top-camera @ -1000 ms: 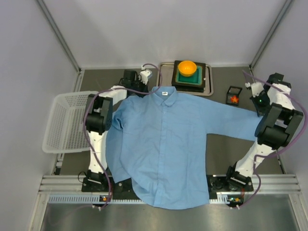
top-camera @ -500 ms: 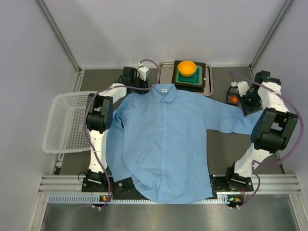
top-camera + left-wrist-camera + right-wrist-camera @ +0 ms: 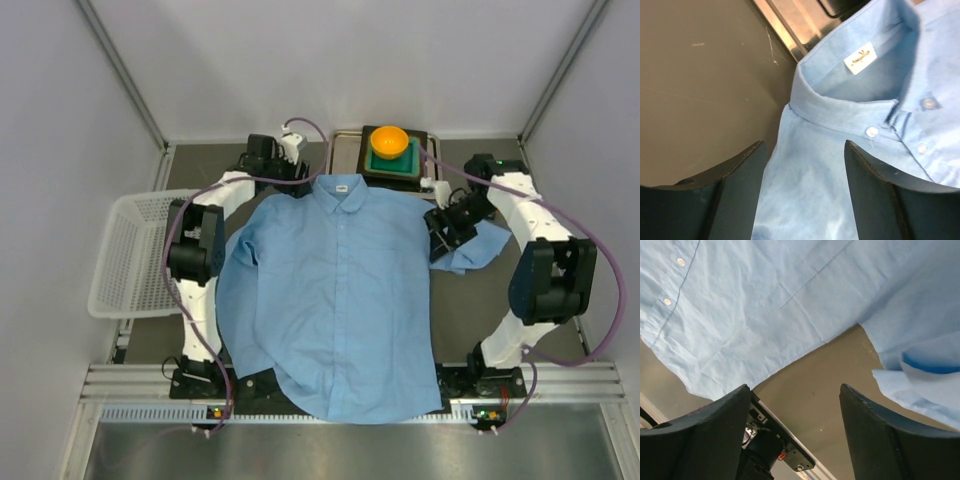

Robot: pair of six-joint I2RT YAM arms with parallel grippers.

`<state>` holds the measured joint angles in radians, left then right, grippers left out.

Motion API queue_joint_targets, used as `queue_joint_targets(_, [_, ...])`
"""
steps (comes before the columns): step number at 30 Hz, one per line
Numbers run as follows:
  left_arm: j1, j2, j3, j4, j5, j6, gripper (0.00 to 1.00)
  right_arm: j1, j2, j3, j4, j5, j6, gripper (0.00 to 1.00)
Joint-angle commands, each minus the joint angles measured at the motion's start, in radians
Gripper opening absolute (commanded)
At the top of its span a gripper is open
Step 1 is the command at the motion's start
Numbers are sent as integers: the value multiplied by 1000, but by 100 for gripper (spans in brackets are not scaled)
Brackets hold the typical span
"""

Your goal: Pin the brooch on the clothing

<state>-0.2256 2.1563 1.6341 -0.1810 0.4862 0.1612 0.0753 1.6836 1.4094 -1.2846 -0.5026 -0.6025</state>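
Note:
The clothing, a light blue button-up shirt, lies flat on the table, front up, collar at the far side. Its white neck label shows inside the collar. My left gripper hovers open over the shirt's shoulder just left of the collar; in the left wrist view the left gripper has fabric between its fingers. My right gripper is open above the folded-in sleeve; in the right wrist view the right gripper has bare table between its fingers, the sleeve beside it. The brooch is hidden.
An orange bowl sits on a green stack in a metal tray behind the collar. A white basket stands at the left. Grey walls close in both sides. The right arm's base shows to the right of the shirt's lower end.
Both grippers have opened. The right arm swung in from the table's right side toward the shirt's body, and the sleeve that lay stretched out now lies bunched near the armpit.

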Motion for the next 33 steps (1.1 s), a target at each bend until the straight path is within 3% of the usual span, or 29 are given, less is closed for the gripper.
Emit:
queue_joint_targets(1, [26, -130, -49, 11, 69, -15, 68, -146, -29, 118, -104, -102, -69, 75])
queue_joint_targets(6, [29, -187, -105, 18, 114, -22, 68, -357, 42, 247, -41, -71, -112, 80])
queue_joint_targets(13, [29, -225, -122, 31, 127, -54, 69, -483, 148, 234, 135, -7, -114, 79])
queue_joint_targets(19, [31, -260, -137, 29, 155, -84, 73, -523, 191, 165, 292, -2, -151, 82])
queue_joint_targets(29, [32, -309, -169, 20, 209, -80, 77, -525, 384, 229, 291, -11, -232, 82])
queue_joint_targets(32, [34, -323, -178, 23, 206, -78, 77, -525, 387, 214, 272, -24, -241, 69])
queue_joint_targets(33, [35, -326, -180, 21, 204, -78, 77, -525, 360, 204, 240, -39, -267, 48])
